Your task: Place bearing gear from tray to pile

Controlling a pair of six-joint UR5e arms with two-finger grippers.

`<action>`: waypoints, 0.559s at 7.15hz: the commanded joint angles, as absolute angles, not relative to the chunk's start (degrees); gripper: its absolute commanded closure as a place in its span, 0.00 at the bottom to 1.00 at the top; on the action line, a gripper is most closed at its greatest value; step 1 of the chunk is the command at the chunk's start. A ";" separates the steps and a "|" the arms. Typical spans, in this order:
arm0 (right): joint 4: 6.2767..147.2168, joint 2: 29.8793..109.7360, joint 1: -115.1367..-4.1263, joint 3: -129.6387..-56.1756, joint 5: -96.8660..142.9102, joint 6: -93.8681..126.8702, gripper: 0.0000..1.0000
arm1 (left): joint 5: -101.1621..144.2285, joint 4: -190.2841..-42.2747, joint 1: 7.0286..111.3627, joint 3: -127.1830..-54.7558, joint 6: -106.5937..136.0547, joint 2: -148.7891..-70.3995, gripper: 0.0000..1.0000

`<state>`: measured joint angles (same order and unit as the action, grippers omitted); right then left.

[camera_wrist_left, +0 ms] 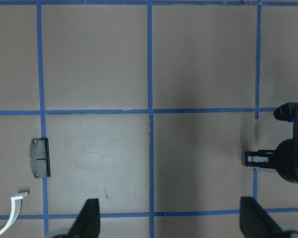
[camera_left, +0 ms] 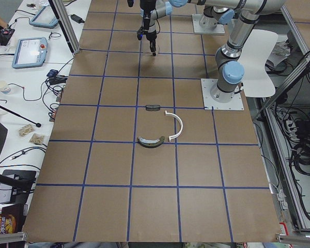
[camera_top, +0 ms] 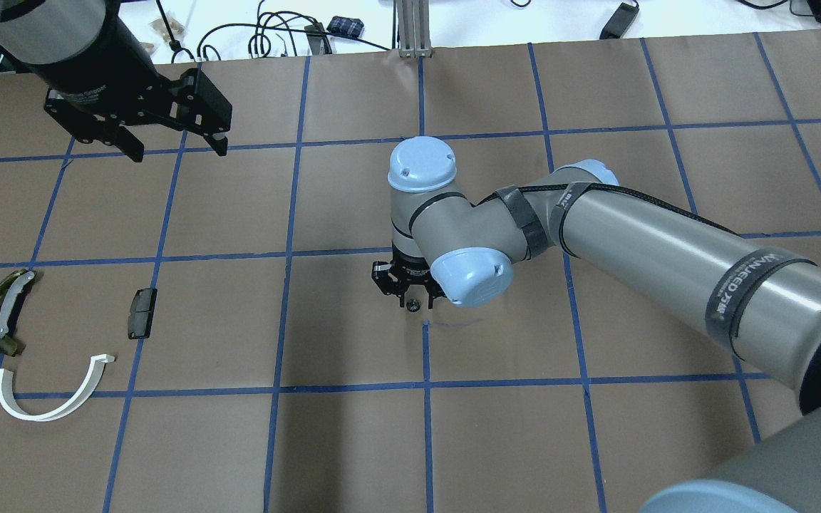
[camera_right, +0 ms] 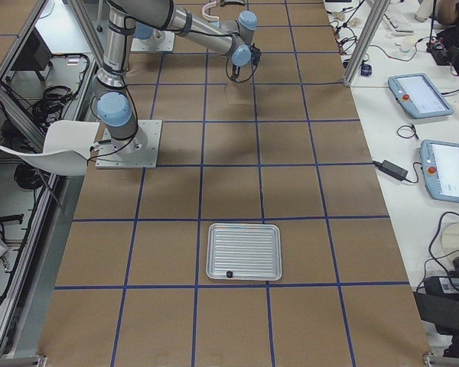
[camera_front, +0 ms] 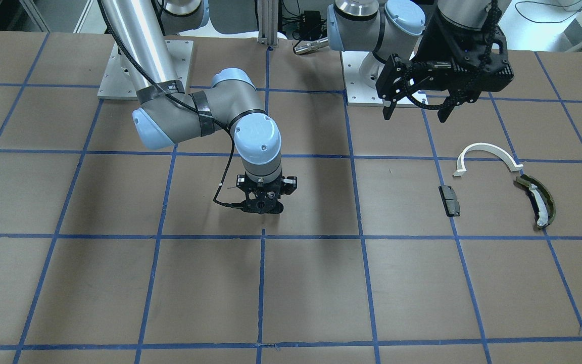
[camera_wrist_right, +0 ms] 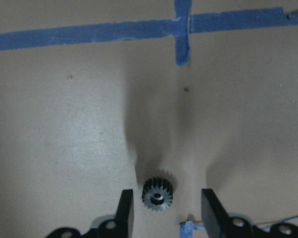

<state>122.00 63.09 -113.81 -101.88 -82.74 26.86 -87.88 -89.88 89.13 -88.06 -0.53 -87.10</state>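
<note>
The bearing gear [camera_wrist_right: 157, 193] lies flat on the brown table [camera_front: 291, 293], between the fingers of the right gripper [camera_wrist_right: 166, 203]. These are spread wider than the gear: one finger is just beside it, the other stands apart, and nothing is pinched.

The gear is judged to be only part-way along its route. If it is to be carried on by the right gripper, the fingers should be centred on it before being closed, so that it is not pushed sideways or tipped. If it is meant for the left gripper [camera_front: 415, 116], which hangs spread and empty well apart from the gear, the right arm should first be raised straight up, since it covers the gear from above.

The pile lies well apart from the gear, on the left arm's side: a white arc [camera_front: 488, 146], a dark flat block [camera_front: 449, 200] nearest the gear, and an olive-green curved piece [camera_front: 543, 202] beyond it. The block should not be knocked on arrival. The tray [camera_right: 243, 245] lies well apart from the gear on the opposite side, and a small dark item [camera_right: 229, 273] in it cannot be identified.
</note>
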 commanded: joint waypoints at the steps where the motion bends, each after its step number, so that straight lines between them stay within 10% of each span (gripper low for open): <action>1: 121.91 63.54 -112.16 -101.25 -83.41 22.71 0.00 | -87.28 -87.38 90.43 -90.17 1.57 -87.27 0.00; 4: 116.83 69.24 -98.75 -100.55 -86.22 1.58 0.00 | -87.28 -75.63 95.70 -99.28 9.02 -88.15 0.00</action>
